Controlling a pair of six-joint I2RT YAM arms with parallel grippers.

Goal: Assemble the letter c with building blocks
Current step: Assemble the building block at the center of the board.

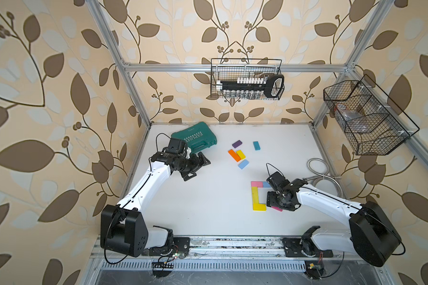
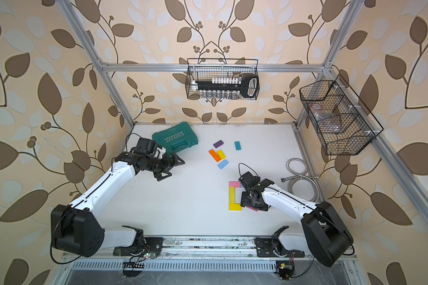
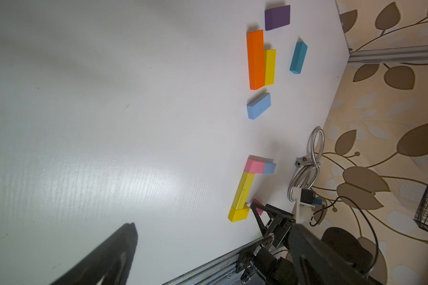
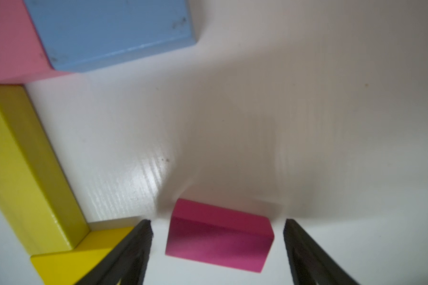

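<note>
Right wrist view: shows the magenta block [image 4: 219, 237] lying flat on the white table [image 4: 307, 123] between the right gripper's [image 4: 218, 222] spread fingers [image 4: 139, 246], clear of both, just beside the short yellow block [image 4: 72, 261]. In a top view, finds that block joined with the long yellow block [image 1: 254, 195], pink block [image 1: 256, 184] and light blue block [image 1: 266, 184]; five loose blocks [image 1: 240, 154] farther back; left gripper [image 1: 197, 167] spread wide, empty, near the green case [image 1: 194, 139].

surface: white table [image 1: 208, 202] | on it: building blocks [image 1: 240, 154], green case [image 1: 195, 140], metal hose [image 3: 303, 175]
</note>
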